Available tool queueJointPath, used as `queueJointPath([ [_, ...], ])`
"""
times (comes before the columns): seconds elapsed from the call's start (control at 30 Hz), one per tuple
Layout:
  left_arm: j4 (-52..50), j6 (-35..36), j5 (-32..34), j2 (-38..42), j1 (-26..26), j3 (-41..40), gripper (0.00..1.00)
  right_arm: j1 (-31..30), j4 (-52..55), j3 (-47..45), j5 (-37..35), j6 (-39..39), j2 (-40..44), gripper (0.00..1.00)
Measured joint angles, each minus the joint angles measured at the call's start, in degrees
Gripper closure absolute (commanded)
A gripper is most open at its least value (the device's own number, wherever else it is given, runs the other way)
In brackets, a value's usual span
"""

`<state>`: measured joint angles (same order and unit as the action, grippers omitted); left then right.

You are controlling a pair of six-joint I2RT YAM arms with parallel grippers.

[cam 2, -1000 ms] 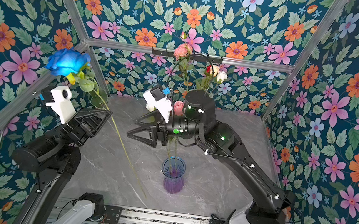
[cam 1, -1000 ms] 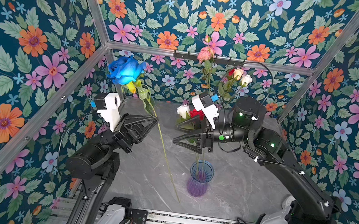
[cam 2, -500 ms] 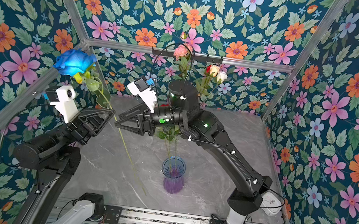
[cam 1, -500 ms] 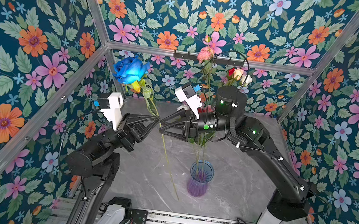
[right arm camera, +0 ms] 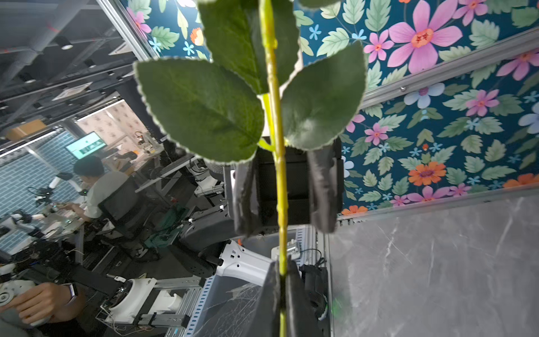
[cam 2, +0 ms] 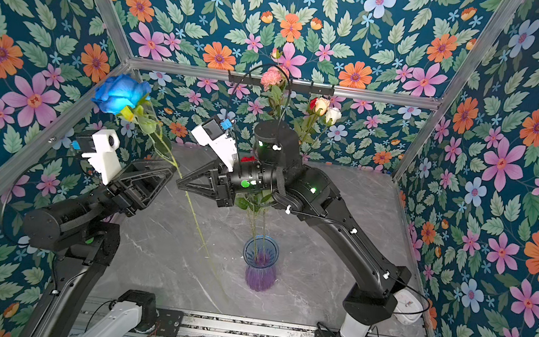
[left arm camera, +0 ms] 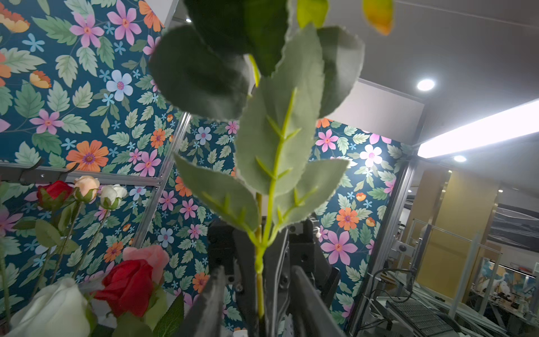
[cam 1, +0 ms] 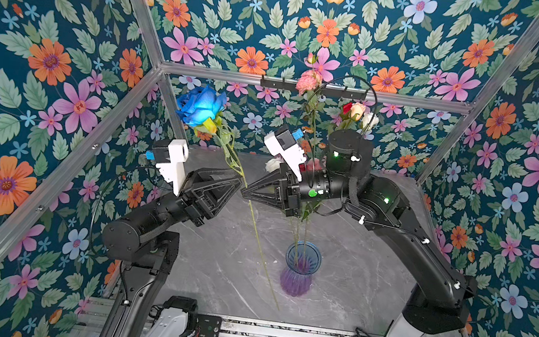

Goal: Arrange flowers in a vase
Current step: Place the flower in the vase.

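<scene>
**Blue rose: handover between arms, vase not yet reached**

1. Left tool [cam 1: 240, 181]: spread. In the right wrist view its fingers [right arm camera: 323, 189] stand on either side of the stem, clear of it. It holds nothing.

2. Blue rose [cam 1: 201, 109]: the bloom is high, toward the left wall, with leaves below it. The thin stem [cam 1: 258, 239] slants down and to the right. Its foot ends near the vase but outside it; I cannot tell whether it touches the surface.

3. Right tool [cam 1: 244, 191]: pressed together on the stem below the leaves, tip to tip with the left tool. It alone carries the rose.

4. Vase [cam 1: 295, 282]: upright on the grey surface [cam 1: 211, 268]. It already holds several stems, topped by a frilly pink bloom [cam 1: 307, 82] and three buds [cam 1: 357, 111] in red, peach and white. More roses are partly hidden behind the right arm.

Step in hand: passing the rose from the left arm to the right, judged near its end.

Next move calls for:
- The left tool draws back without snagging the leaves.
- The right tool raises the rose until its foot clears the rim.
- The right tool then stands the rose upright and threads it down among the stems in the narrow mouth.

Risks: the long stem may swivel in the pinch, or it may nudge the vase.
</scene>
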<state>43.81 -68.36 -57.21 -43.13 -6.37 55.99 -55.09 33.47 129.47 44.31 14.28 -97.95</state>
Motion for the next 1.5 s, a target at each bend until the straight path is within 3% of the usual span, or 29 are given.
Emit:
queueJointPath([
  [0.13, -13.14, 8.55, 0.00, 3.72, 0.00, -0.52, 0.00, -0.09, 1.46, -6.12, -10.64, -2.16, 10.03, 1.00],
  [0.33, -32.41, 23.91, 4.68, 10.40, 0.00, -6.45, 0.00, -0.09, -5.09, -25.51, -29.59, -6.80, 29.29, 1.00],
  [0.57, -42.36, 29.97, 15.39, 12.81, 0.02, -16.63, 0.00, -0.09, -12.00, -37.24, -40.09, -11.06, 37.88, 1.00],
  [1.07, -42.07, 30.73, 16.20, 7.04, 0.02, -16.09, 0.01, -0.09, -19.50, -40.19, -42.95, -15.93, 36.79, 1.00],
  [1.5, -41.88, 30.27, 15.21, 5.95, 0.02, -15.45, 0.01, -0.09, -20.06, -56.46, -43.39, -12.92, 41.92, 1.00],
])
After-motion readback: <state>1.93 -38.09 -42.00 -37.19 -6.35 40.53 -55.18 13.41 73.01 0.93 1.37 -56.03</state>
